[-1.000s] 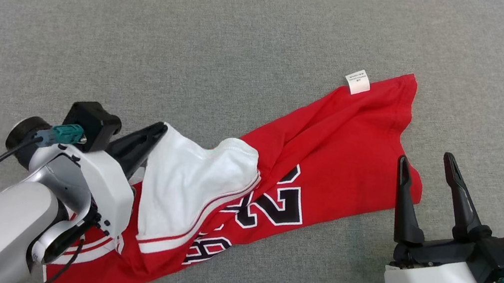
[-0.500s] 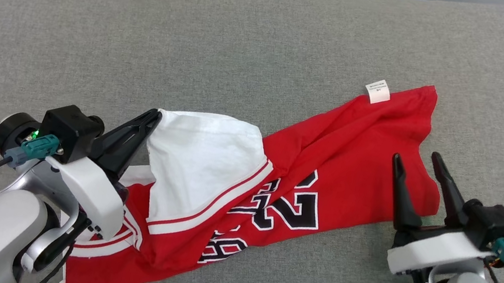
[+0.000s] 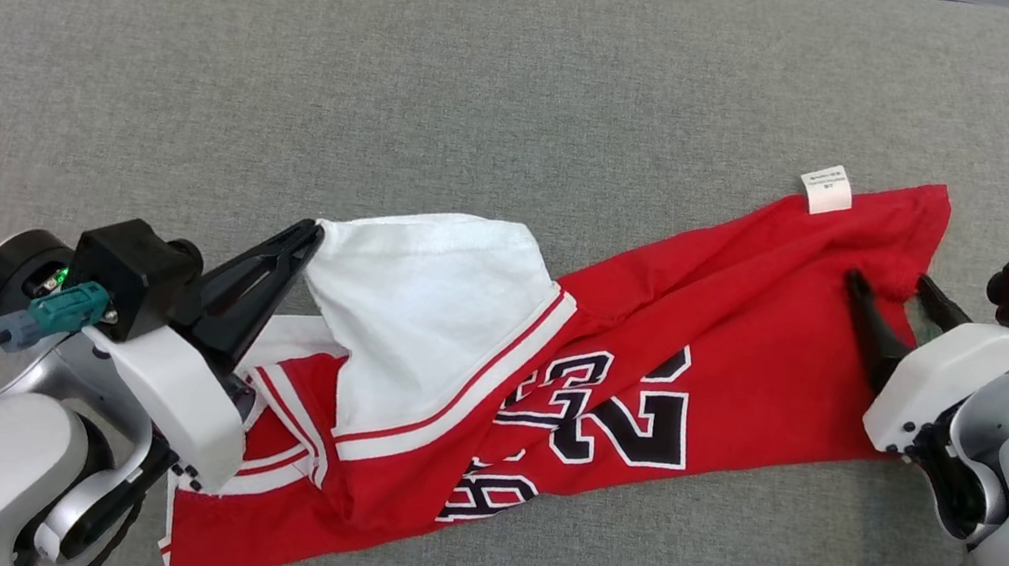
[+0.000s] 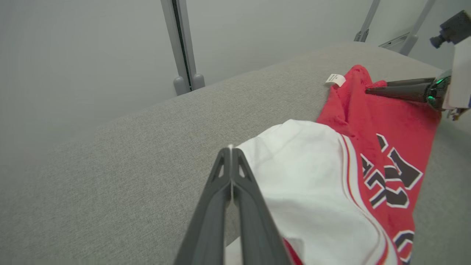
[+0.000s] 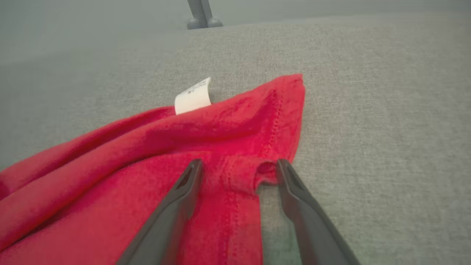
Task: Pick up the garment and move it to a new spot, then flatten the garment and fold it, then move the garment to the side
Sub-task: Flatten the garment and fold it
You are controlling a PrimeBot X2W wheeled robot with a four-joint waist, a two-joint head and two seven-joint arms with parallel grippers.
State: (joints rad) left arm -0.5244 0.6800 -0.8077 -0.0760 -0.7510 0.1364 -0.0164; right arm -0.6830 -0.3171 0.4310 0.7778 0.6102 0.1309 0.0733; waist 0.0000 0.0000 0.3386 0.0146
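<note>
Between the spread fingers of the right gripper [image 5: 238,165] sits the red hem corner [image 5: 257,175] of the garment [image 3: 656,348], not yet pinched; the left gripper [image 3: 307,237] clamps its white flap [image 3: 431,302]. Flattening is in hand (I judge): next, close right and pull taut.

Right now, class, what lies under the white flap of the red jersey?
Under the white flap lies more red jersey, its black lettering emerging at the edge; the rest is covered.
</note>
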